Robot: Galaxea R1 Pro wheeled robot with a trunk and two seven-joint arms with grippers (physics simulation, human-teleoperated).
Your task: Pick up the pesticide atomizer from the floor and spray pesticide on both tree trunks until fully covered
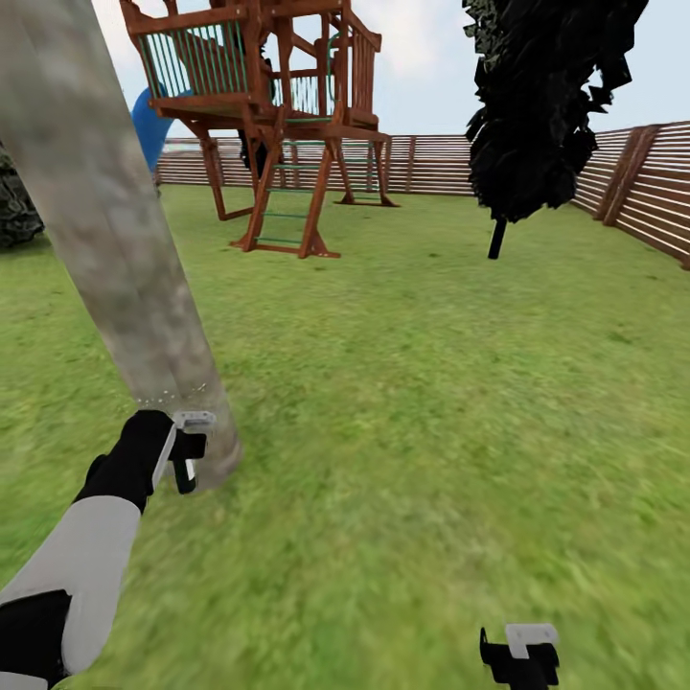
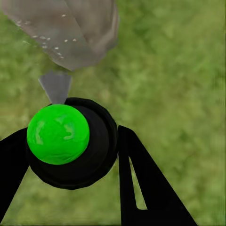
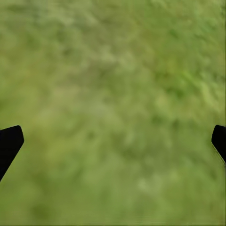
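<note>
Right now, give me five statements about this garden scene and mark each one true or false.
1. The left gripper is shut on the pesticide atomizer. True.
2. The atomizer's top shows a red spot. False: in the left wrist view the spot is bright green.
3. The atomizer's nozzle points toward the tree trunk, which carries small pale specks. True.
4. The right gripper holds a second bottle. False: its fingers stand wide apart over bare grass, holding nothing.
5. The wooden play tower stands outside the slatted fence. False: it stands on the lawn inside the fence.
</note>
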